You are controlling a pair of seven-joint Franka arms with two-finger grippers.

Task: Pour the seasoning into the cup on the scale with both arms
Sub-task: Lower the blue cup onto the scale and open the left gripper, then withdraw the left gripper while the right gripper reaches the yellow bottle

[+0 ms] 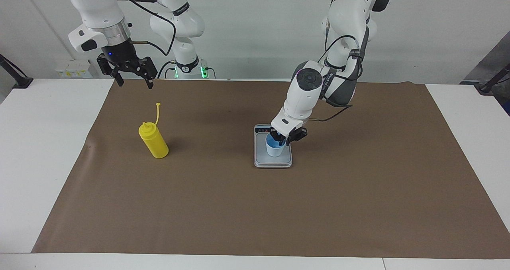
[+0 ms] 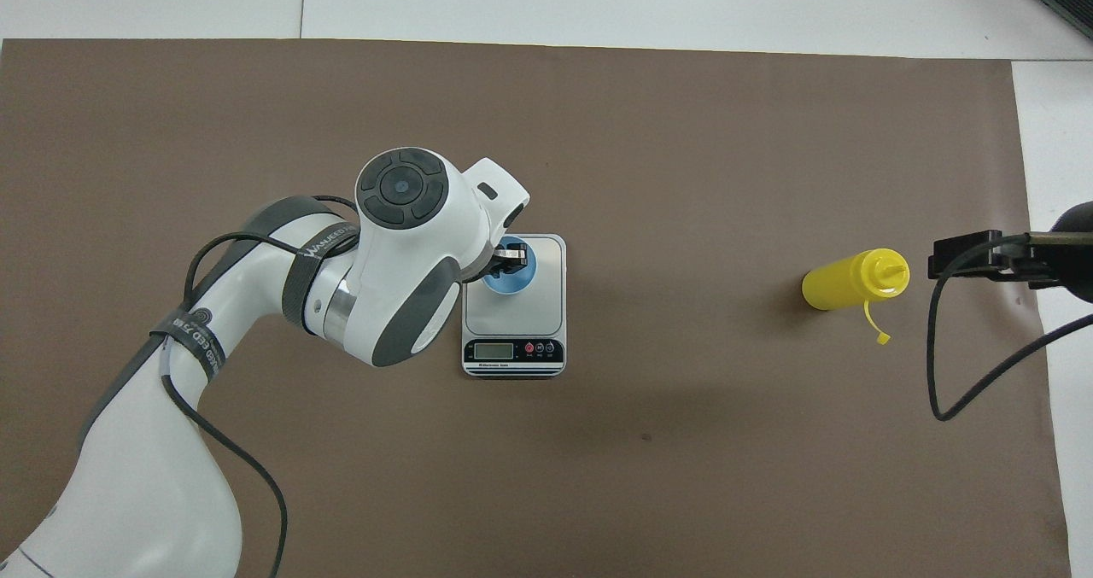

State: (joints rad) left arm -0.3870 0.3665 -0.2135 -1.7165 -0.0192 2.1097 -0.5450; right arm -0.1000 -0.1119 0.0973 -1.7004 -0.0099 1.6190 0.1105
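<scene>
A white wall backs a white table (image 1: 24,150) covered by a brown paper sheet (image 1: 255,206). Mid-sheet lies the scale (image 1: 273,161), its display strip on the edge nearer the robots. The blue cup (image 1: 275,147) stands upright on the weighing plate.

The left gripper (image 1: 281,139) is down at the cup's rim, one finger apparently inside the cup and one outside; whether it truly grips the wall or merely rests there I cannot tell for certain. The yellow bottle (image 1: 153,140) stands upright on the paper toward the right arm's end of the table, well apart from the scale, its cap tether sticking up. The right gripper (image 1: 133,75) hangs in the air with its jaws spread, about level with the bottle front to back and above the bottle's end of the table.

The risks, as I judge them: the cup is light, so if the left gripper lifts away at an angle or opens unevenly, it may tip or slide off the plate. Any downward push from that gripper would also falsify the weight reading. When the right gripper descends, the tether could snag a finger, and an off-centre grip on the round bottle could knock it over.
</scene>
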